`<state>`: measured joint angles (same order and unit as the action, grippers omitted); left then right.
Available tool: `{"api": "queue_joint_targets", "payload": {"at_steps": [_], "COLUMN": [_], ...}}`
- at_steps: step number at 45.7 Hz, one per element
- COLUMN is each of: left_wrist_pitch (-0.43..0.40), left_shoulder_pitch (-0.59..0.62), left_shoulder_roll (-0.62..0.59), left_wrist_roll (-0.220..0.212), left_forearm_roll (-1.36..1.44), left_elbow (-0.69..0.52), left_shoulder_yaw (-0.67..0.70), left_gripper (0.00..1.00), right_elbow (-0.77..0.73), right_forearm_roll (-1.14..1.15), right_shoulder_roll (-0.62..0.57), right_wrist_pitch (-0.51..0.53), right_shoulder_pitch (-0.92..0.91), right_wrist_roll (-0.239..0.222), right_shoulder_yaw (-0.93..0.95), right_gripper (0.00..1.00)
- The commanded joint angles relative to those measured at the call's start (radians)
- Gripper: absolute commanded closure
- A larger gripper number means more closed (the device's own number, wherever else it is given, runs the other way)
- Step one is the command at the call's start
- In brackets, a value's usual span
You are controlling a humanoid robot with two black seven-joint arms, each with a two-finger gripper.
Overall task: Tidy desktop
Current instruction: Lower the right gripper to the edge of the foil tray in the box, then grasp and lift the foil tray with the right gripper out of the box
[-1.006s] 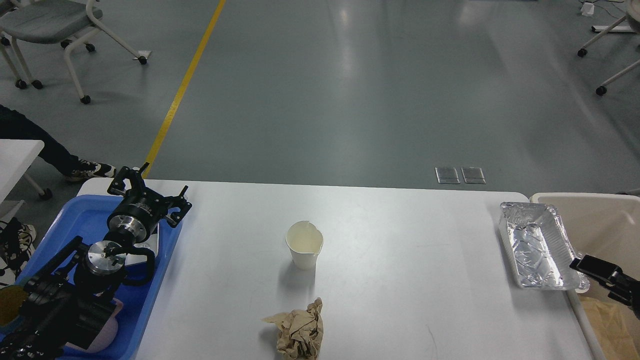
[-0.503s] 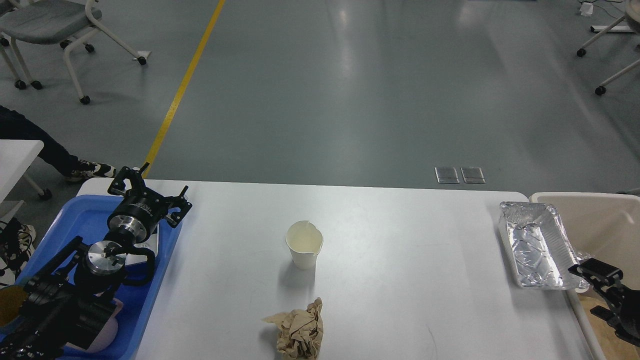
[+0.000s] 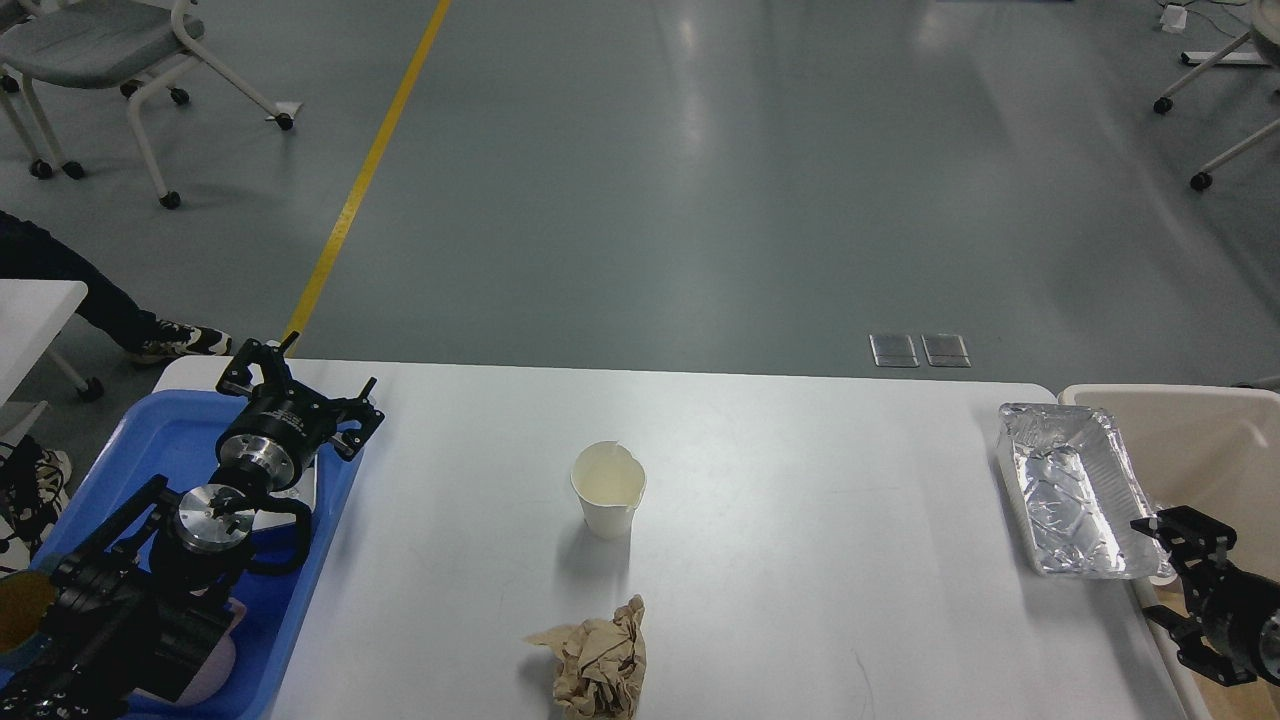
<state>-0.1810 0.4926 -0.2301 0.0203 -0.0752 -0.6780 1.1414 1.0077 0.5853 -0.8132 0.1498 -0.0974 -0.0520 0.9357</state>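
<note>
- Head view shows the desktop (image 3: 800,480), a wide white top with rounded corners, filling the near half of the scene and running from the blue tray (image 3: 170,440) on the left to the beige bin (image 3: 1200,430) on the right.
- A paper cup (image 3: 608,490) stands upright near the middle of the desktop, with a pale liquid or lining visible inside.
- A crumpled brown paper wad (image 3: 595,660) lies just nearer than the cup, close to the near edge.
- A foil tray (image 3: 1075,490) sits at the right end of the desktop, its long side running near to far, right beside the bin.
- The left gripper (image 3: 300,385) hangs over the far right corner of the blue tray, at the left edge of the desktop; its two fingers are spread wide apart with nothing between them.
- The right gripper (image 3: 1185,535) sits at the near right corner of the foil tray, over the seam between desktop and bin; it is small and dark, so I cannot tell whether its fingers are spread or closed.
- Cup and paper wad lie well apart from both grippers, roughly midway between them.
- Beyond the far edge, grey floor with a yellow line (image 3: 370,165) and a wheeled chair (image 3: 110,40) at far left.
</note>
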Motion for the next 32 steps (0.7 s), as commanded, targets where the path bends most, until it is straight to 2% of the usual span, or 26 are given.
{"api": "queue_joint_targets", "payload": {"at_steps": [1,10,32], "left_wrist_pitch": [0.000,0.008,0.008], "left_shoulder_pitch": [0.000,0.000,-0.011], "left_shoulder_roll": [0.000,0.000,0.000], "left_wrist_roll": [0.000,0.000,0.001], "left_forearm_roll": [0.000,0.000,0.000], "left_elbow": [0.000,0.000,0.000], "left_shoulder_yaw": [0.000,0.000,0.000], "left_gripper": [0.03,0.03,0.03], "right_elbow": [-0.023,-0.066,-0.173], "right_forearm_roll": [0.001,0.001,0.002], "right_shoulder_roll": [0.022,0.051,0.129], "right_wrist_pitch": [0.004,0.013,0.020], "right_shoulder_pitch": [-0.030,-0.082,-0.142], "right_wrist_roll": [-0.003,-0.003,-0.002], "right_shoulder_yaw": [-0.027,-0.092,-0.101], "right_gripper": [0.00,0.00,0.00]}}
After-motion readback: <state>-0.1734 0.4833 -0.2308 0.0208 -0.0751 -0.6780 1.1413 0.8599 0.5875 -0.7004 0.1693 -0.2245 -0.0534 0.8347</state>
